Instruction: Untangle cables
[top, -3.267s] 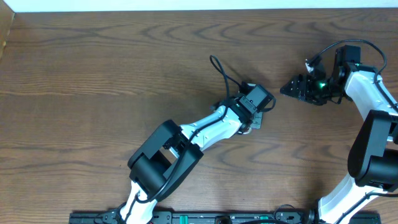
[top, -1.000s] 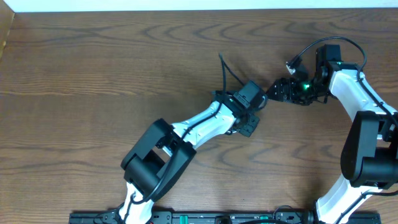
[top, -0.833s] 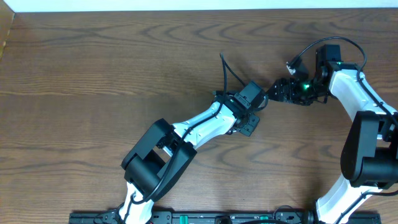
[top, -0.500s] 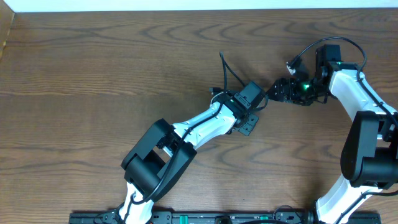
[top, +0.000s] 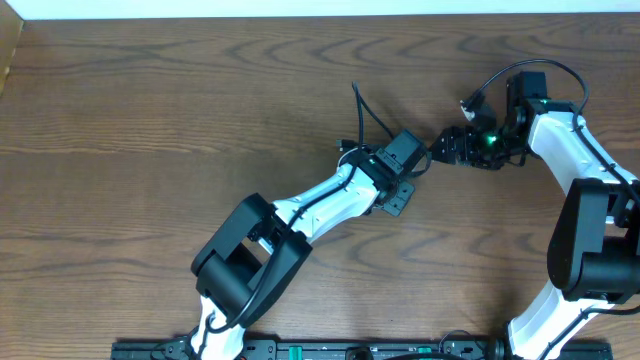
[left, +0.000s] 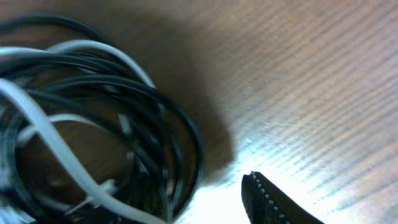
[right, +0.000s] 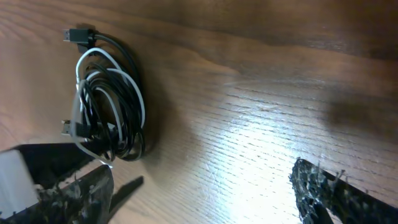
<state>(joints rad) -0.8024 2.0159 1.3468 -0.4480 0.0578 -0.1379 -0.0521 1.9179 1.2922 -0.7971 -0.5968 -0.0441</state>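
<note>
Cables (right: 109, 106): found as one tangled black-and-white coil on the table (top: 150, 120), right under the left gripper (top: 412, 160), one black end sticking out toward 11 o'clock. That claw was part open, not clamped on the coil. Saw the right gripper (top: 445, 148) at 3 o'clock of it, fingers wide apart, empty.

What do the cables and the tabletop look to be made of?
Cables: probably plastic-sheathed cord, black and white, faintly shiny; they bend in smooth loops. Table: wood or wood-look laminate, brown, semi-gloss; grain lines and a bright glare patch show.
</note>
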